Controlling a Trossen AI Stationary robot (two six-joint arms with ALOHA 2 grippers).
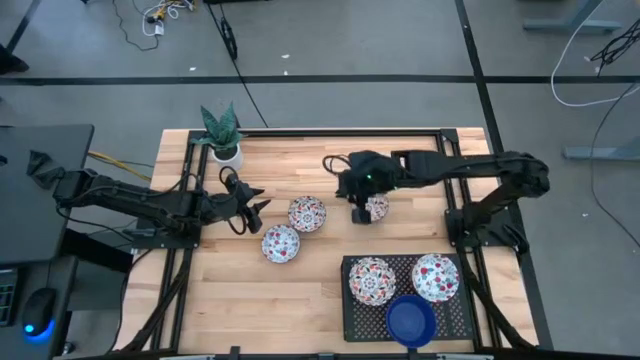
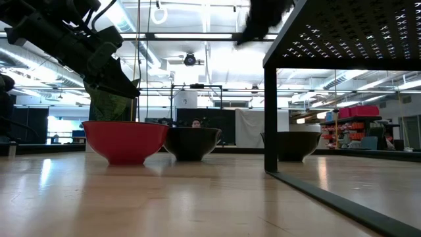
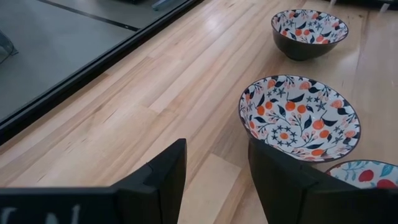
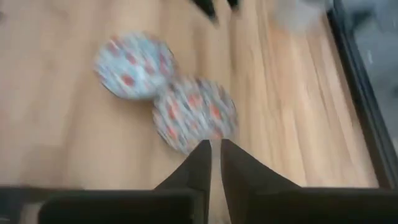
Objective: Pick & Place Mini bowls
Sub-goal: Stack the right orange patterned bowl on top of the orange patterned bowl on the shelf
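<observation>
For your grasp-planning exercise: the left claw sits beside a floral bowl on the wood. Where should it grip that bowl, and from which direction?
Grip the rim of the floral bowl, one finger inside and one outside. It stands upright and open-mouthed, so come down from above at the edge nearest the left claw, whose fingers are open.

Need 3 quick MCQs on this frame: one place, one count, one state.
1. Where is the blue bowl?
A. on the black rack
B. on the bare wood
C. in a gripper

2. How many bowls are on the rack?
A. one
B. three
C. five

3. The left gripper is:
A. shut on a bowl
B. shut, empty
C. open, empty

Answers:
1. A: the high view shows it at the rack's near edge.
2. B: two flowered bowls plus the blue one.
3. C: the left wrist view shows bare wood between its spread fingers.
</observation>
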